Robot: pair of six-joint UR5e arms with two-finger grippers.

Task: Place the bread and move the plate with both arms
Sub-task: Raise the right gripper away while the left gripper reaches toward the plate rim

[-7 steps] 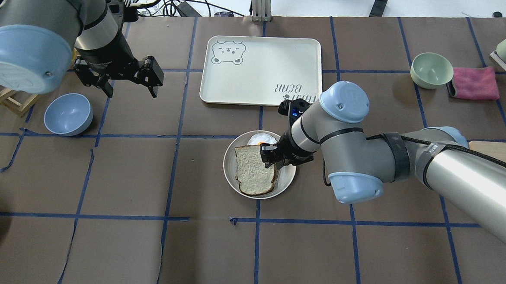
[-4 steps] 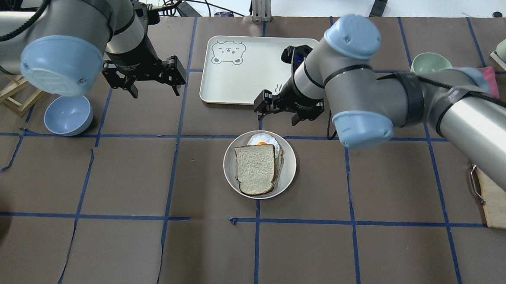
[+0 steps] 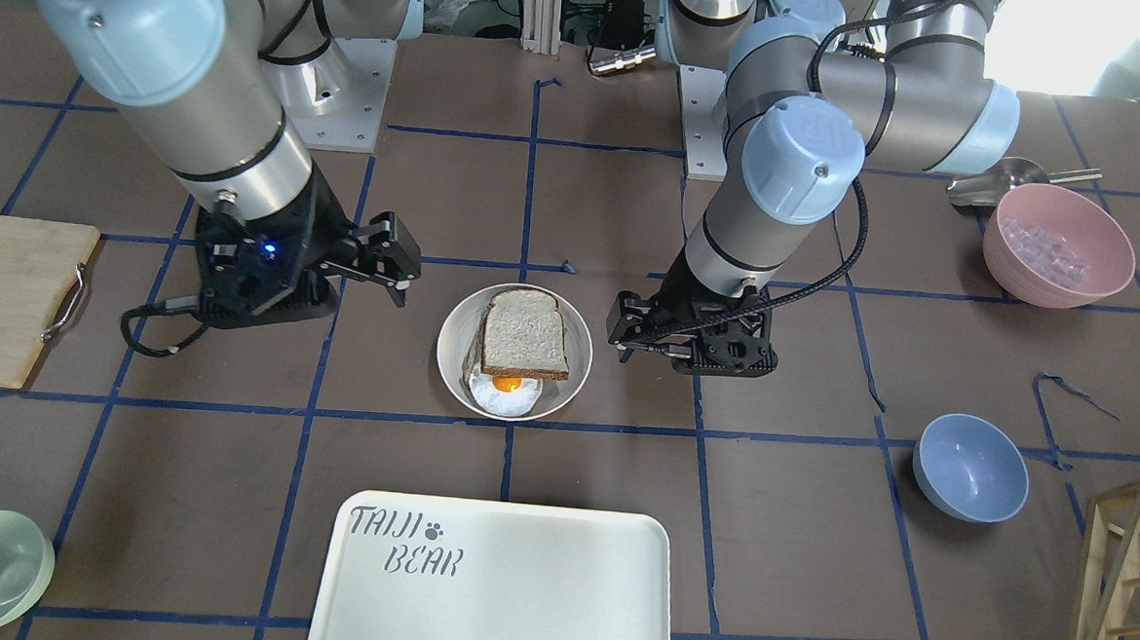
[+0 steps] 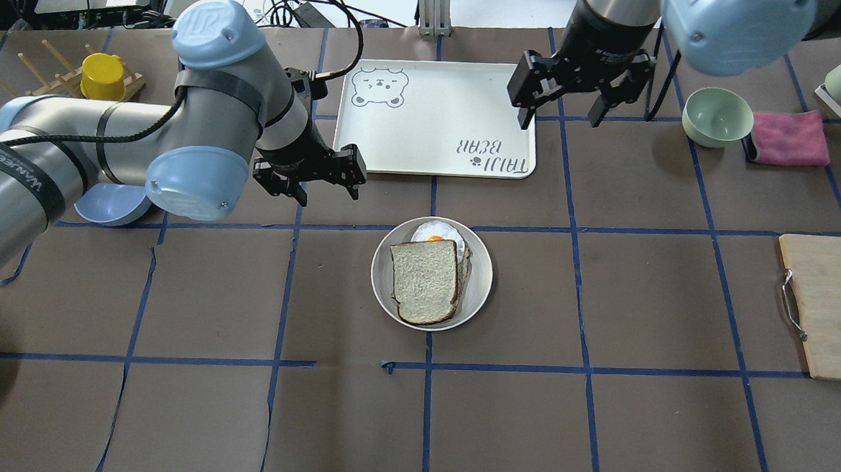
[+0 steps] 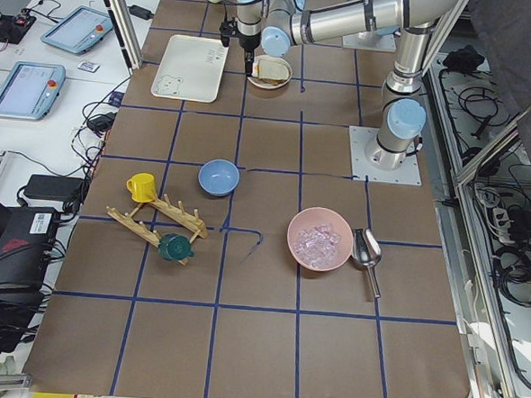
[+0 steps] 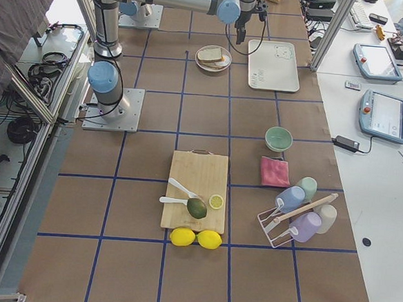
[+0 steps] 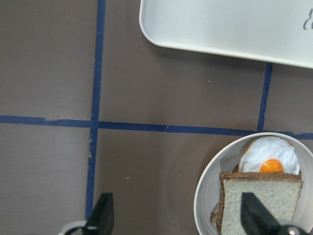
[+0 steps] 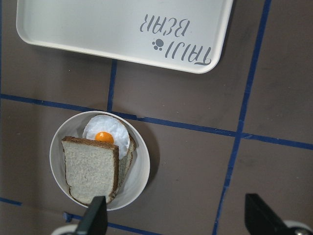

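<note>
The bread lies flat on the round cream plate, partly covering a fried egg and a second slice under it. My left gripper is open and empty, to the left of and behind the plate, apart from it. My right gripper is open and empty, raised near the tray's right edge, well away from the plate. In the front view the bread and plate sit between both grippers. The left wrist view shows the plate at lower right; the right wrist view shows the bread at lower left.
The white TAIJI BEAR tray lies just behind the plate. A blue bowl sits under my left arm. A green bowl and pink cloth are at the back right. A wooden cutting board is at the right edge.
My right gripper was at the bread on the plate; it has lifted off empty and moved forward and right. My left gripper has moved right, toward the plate. The bread stays on the plate.
</note>
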